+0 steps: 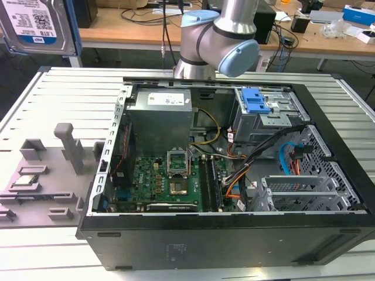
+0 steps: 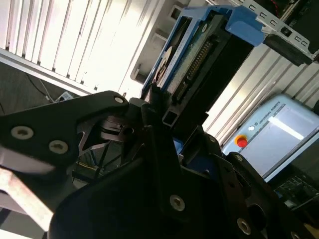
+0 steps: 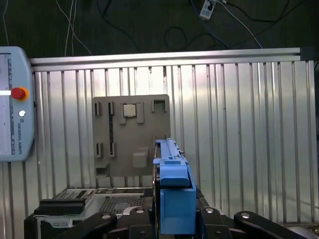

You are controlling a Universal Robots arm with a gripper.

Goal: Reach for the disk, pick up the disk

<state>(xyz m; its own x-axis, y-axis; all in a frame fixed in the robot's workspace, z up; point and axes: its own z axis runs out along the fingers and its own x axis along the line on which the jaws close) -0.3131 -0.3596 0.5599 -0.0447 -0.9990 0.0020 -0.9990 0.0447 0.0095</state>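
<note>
**Disk** (image 1: 35,26): off the table (image 1: 23,111), held in the air, label (image 1: 32,23) facing the exterior view.

**Gripper** (image 3: 173,219): jaws drawn narrow, clamped on the disk's blue bracket (image 3: 174,199) at one end.

**Hazards (judged):**
- The hold is on plastic at one end, with most of the disk standing past the jaws. A quick swing could make the bracket flex and let the disk tilt or slip.
- A drop would land on the table, or on the plate (image 3: 130,134) or case (image 1: 222,246) below.

**Views:**
- The exterior view alone shows the label face and the open case.
- The first wrist view shows the disk edge-on above the plate, with the pendant (image 3: 15,104) at the table's edge.
- The second wrist view alone shows the connector (image 2: 197,59) and the jaw contact.
</note>
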